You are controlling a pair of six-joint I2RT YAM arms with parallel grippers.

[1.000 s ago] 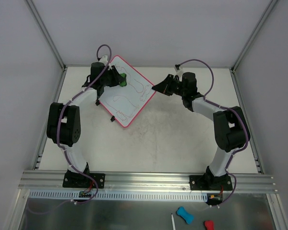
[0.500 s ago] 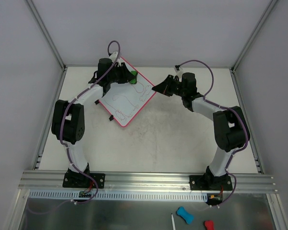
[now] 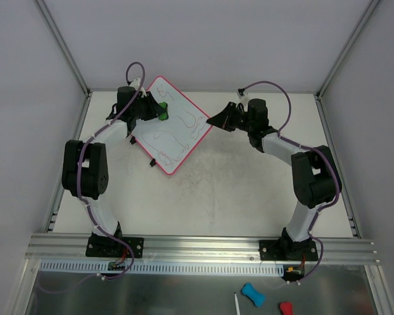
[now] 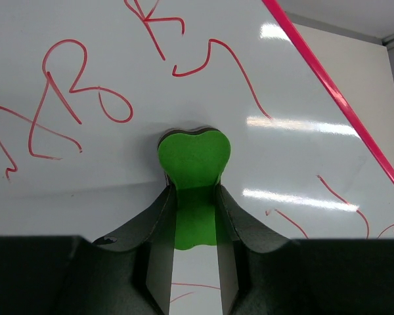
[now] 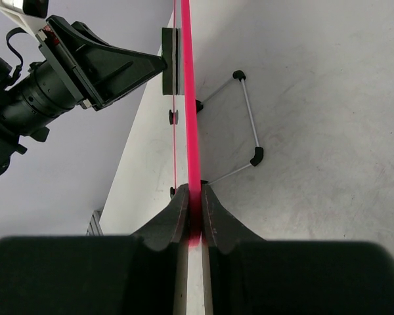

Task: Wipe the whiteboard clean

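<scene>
eraser (image 4: 194,154), green, sits clamped in the left gripper (image 4: 194,191), jaws closed on it, face flat against the whiteboard (image 4: 302,92). right gripper (image 5: 194,197) is pinched tight on the board's pink rim (image 5: 186,98) at its right corner, bracing it. board is at the far left of the table (image 3: 249,190), turned corner-on like a diamond and propped on a wire stand (image 5: 249,118) behind it.

step: wiping, early on i'd say. red scribbles (image 4: 65,105) cover most of the board on both sides of the eraser. only the patch right around it looks clean. next move calls for steady pressure into the board and sweeps across the marks, with the right arm gripping the rim so the board doesn't slide or tip off the stand. risk: too much push could fold the stand.

surface: aluminium rail (image 3: 203,244) runs along the near edge. nearer than that, a metal shelf (image 3: 151,289) with a blue piece (image 3: 252,294), a red piece (image 3: 285,308) and a white stick (image 3: 237,305), can't tell what they are. tabletop is off-white and scuffed. plain grey walls (image 3: 217,39) close in left, right and back.
</scene>
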